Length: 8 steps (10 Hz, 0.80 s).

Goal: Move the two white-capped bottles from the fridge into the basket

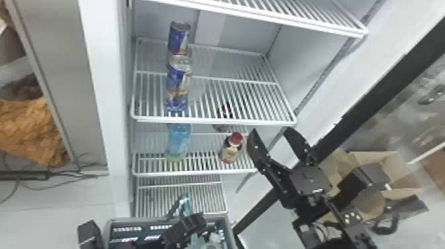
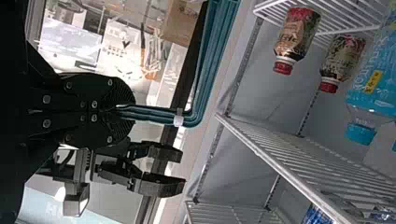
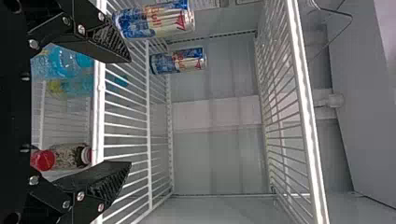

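Observation:
My right gripper [image 1: 271,131] is open in front of the fridge's right side, beside a dark red-capped bottle [image 1: 230,149]; in the right wrist view the gripper [image 3: 130,112] has nothing between its fingers. My left gripper [image 1: 189,228] is over the basket [image 1: 162,220] at the bottom; in the left wrist view the gripper [image 2: 127,111] is shut on nothing. Pale shapes [image 1: 213,237] lie inside the basket, too unclear to identify. I cannot make out a white-capped bottle for certain.
Two blue-and-silver cans [image 1: 178,82] stand on the shelf above. Below them are a blue bottle [image 1: 178,142] and another dark bottle behind the red-capped one. White wire shelf edges [image 1: 212,122] cross the fridge; its black-framed door [image 1: 361,99] is at the right.

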Available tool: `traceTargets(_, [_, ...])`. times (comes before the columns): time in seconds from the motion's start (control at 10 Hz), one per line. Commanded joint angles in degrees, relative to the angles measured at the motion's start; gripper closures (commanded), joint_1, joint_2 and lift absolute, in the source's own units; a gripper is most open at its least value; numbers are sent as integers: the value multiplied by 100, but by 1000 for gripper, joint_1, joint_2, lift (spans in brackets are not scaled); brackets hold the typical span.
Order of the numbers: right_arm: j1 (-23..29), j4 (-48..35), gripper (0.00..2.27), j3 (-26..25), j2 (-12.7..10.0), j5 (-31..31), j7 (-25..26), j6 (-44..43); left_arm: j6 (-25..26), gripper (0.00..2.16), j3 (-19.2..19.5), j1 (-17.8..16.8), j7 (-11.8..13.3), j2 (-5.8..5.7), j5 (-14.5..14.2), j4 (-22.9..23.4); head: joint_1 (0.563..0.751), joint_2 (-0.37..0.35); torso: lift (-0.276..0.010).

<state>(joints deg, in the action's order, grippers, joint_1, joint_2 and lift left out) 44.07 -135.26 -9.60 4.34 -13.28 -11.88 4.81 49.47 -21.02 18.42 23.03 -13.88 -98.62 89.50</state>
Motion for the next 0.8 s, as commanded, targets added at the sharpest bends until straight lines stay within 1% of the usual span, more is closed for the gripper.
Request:
traceTargets(0.0, [-90,244,297,23,5,48,-16,-298,2,1161,0,0,0,0,1,0,695,-350,0])
traceTargets(0.7, [-104,286,298,58,14,37,-25,-368,2,1161,0,-14,0,0,1,0,695,-350,0])
